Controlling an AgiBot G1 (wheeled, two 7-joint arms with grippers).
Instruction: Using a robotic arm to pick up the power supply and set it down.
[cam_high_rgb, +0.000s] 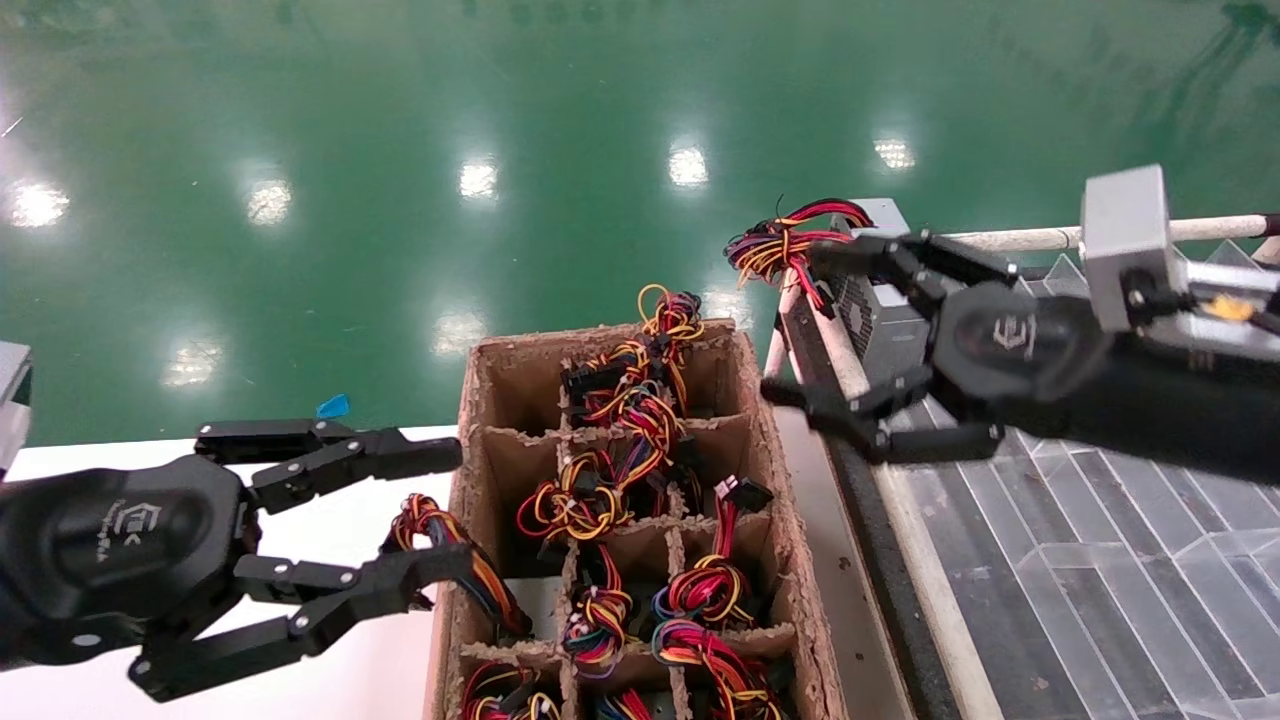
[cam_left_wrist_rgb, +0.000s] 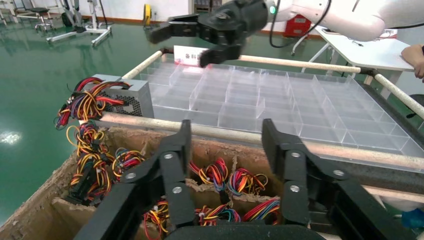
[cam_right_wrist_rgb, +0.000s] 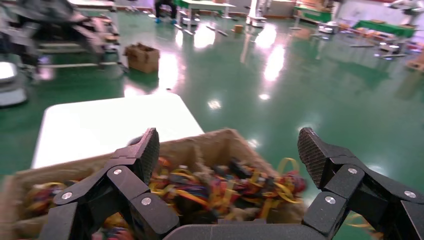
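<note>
The power supply (cam_high_rgb: 885, 325) is a grey metal box with a perforated vent side and a bundle of red, yellow and orange wires (cam_high_rgb: 785, 245). It sits at the near corner of the clear divided tray, and the left wrist view also shows the power supply (cam_left_wrist_rgb: 131, 96) there. My right gripper (cam_high_rgb: 797, 320) is open and hangs above the box with its fingers to either side of it in the head view. In the left wrist view the right gripper (cam_left_wrist_rgb: 177, 47) is clearly higher than the box and not touching it. My left gripper (cam_high_rgb: 455, 508) is open and empty by the cardboard box's left wall.
A cardboard box (cam_high_rgb: 480, 400) with paper dividers holds several coloured wire bundles with black plugs. To its right lies the clear divided tray (cam_high_rgb: 1100, 560), framed by pale poles (cam_high_rgb: 1020, 238). A white table (cam_high_rgb: 100, 455) is at the left. Green floor lies beyond.
</note>
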